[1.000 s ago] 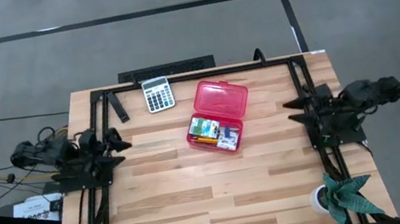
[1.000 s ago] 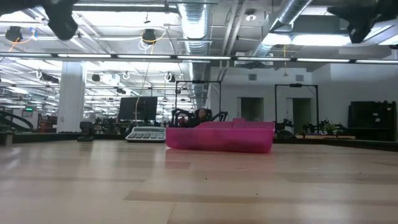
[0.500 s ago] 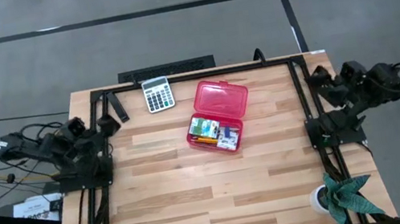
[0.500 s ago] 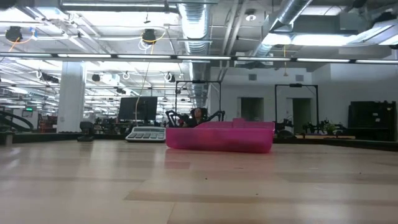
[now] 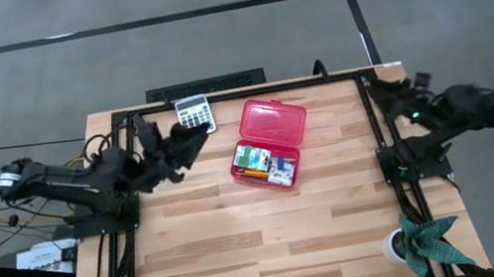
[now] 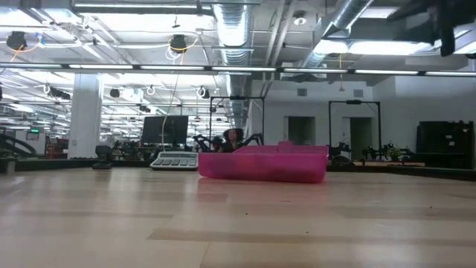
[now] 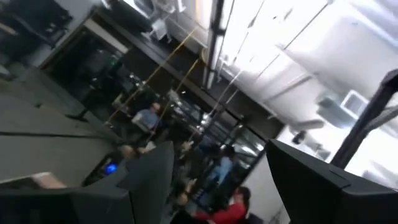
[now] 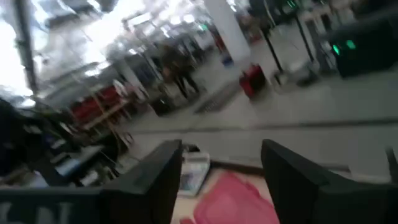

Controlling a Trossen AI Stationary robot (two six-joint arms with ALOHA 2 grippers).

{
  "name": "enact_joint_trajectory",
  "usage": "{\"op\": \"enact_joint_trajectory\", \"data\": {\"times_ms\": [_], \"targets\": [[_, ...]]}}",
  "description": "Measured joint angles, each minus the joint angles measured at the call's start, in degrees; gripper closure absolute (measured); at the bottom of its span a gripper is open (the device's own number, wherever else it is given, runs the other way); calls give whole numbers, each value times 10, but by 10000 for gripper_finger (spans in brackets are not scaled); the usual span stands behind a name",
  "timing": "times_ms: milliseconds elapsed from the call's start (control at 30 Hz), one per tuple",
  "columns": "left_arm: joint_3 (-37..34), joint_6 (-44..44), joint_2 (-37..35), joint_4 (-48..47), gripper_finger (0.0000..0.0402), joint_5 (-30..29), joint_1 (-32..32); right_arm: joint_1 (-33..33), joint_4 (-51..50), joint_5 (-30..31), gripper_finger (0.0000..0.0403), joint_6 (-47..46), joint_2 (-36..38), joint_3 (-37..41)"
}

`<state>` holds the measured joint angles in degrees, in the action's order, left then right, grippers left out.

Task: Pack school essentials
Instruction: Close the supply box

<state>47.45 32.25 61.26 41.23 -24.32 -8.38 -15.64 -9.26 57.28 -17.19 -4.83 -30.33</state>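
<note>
The red translucent case [image 5: 268, 143] lies open at the table's far middle, its lid [image 5: 274, 122] folded back toward the far edge. The school essentials [image 5: 262, 166] lie inside its tray. In the low view the case [image 6: 264, 164] shows as a pink wall. My left gripper [image 5: 190, 143] hovers open above the table, left of the case and just in front of the calculator [image 5: 194, 110]; nothing is between its fingers [image 7: 149, 180]. My right gripper [image 5: 382, 94] stands open at the table's far right edge, raised, facing the case [image 8: 239, 202].
A grey-white calculator lies at the far edge, partly under my left gripper; the low view shows the calculator [image 6: 175, 160] left of the case. A potted plant [image 5: 425, 241] stands at the near right corner. Black frame rails [image 5: 249, 91] run round the table. People stand in the room beyond [image 7: 149, 118].
My left gripper has first drawn back, then swung up and out from the table's left edge toward the calculator and the case, tipping upward. My right gripper has risen a little and turned from facing the table's left toward the far left. Both stay open.
</note>
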Motion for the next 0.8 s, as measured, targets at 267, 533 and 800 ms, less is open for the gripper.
{"op": "enact_joint_trajectory", "data": {"times_ms": [267,533,800], "targets": [[16,-2,-5,-2,150,9,34,31,-137,17,222,-240,-156,0],[16,21,-5,-7,150,-34,59,242,-176,-183,288,-389,-332,0],[16,85,-5,-97,150,-132,64,468,-78,-395,295,-274,-413,0]]}}
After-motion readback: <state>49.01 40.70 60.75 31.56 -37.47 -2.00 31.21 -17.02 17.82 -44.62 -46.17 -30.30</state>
